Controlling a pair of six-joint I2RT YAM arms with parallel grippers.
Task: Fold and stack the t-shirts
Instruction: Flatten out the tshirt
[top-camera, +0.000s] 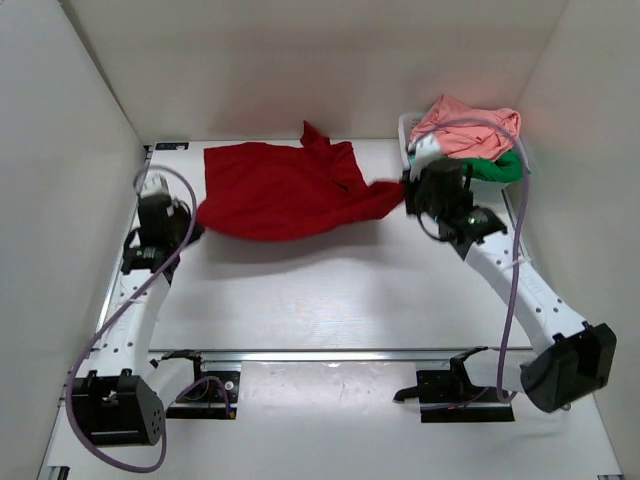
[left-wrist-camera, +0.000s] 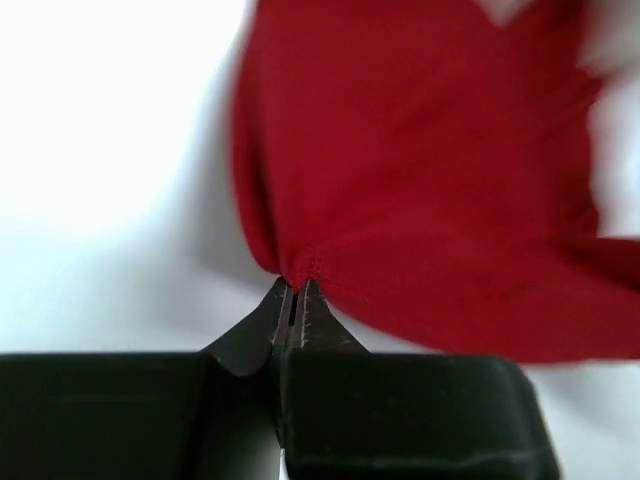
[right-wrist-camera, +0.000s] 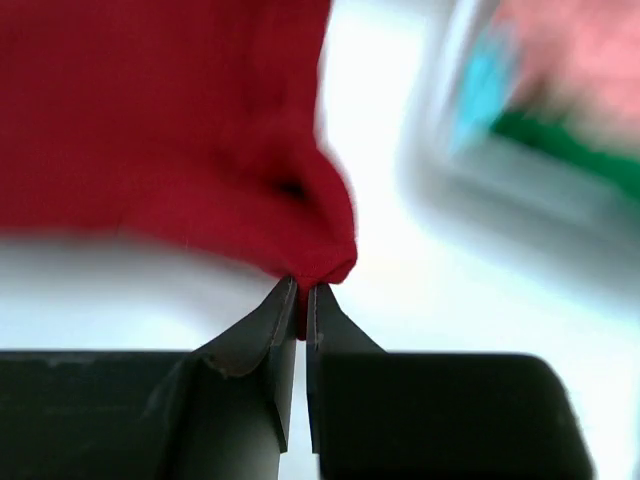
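A dark red, soft cloth short-sleeved t-shirt is spread across the upper middle of the top view, stretched between the two arms above the white surface. I cannot tell whether its middle touches the surface.

The left tool, at the left of the frame, is pressed together. In the left wrist view its dark fingers pinch a stitched edge of the red cloth at frame centre.

The right tool, at the upper right, pinches a bunched end of the same shirt between its fingers.

Just beyond it, in the upper right corner, a white plastic lattice basket holds a crumpled salmon pink t-shirt lying over a green t-shirt.
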